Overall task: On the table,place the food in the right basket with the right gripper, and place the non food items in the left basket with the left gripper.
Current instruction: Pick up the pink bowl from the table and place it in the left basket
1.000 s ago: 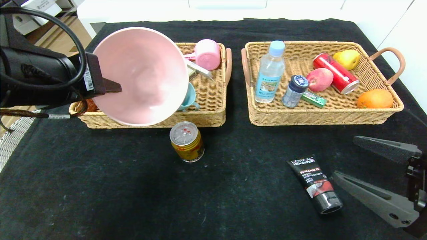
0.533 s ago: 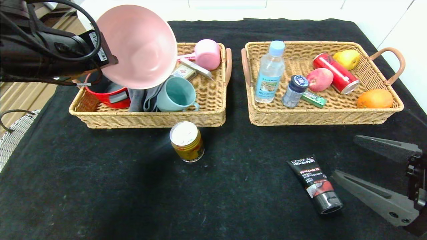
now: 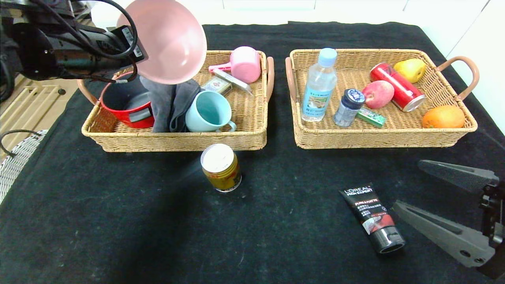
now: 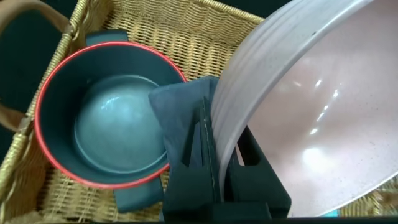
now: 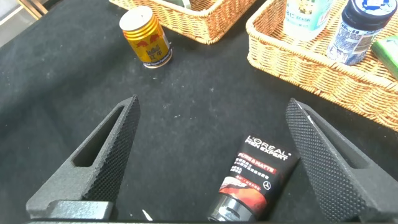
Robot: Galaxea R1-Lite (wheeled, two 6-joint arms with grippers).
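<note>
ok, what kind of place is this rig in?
Probably an indoor lab or test bench, not a home. A table draped in black cloth holds two matching wicker baskets of mixed props, with white cabinet fronts behind and loose cabling at the side.

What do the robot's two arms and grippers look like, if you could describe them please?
Both are black. The left gripper sits on a thick wrist looped with black cables and carries white barcode stickers. The right gripper has two long, tapered fingers with textured inner pads and small holes near the base.
</note>
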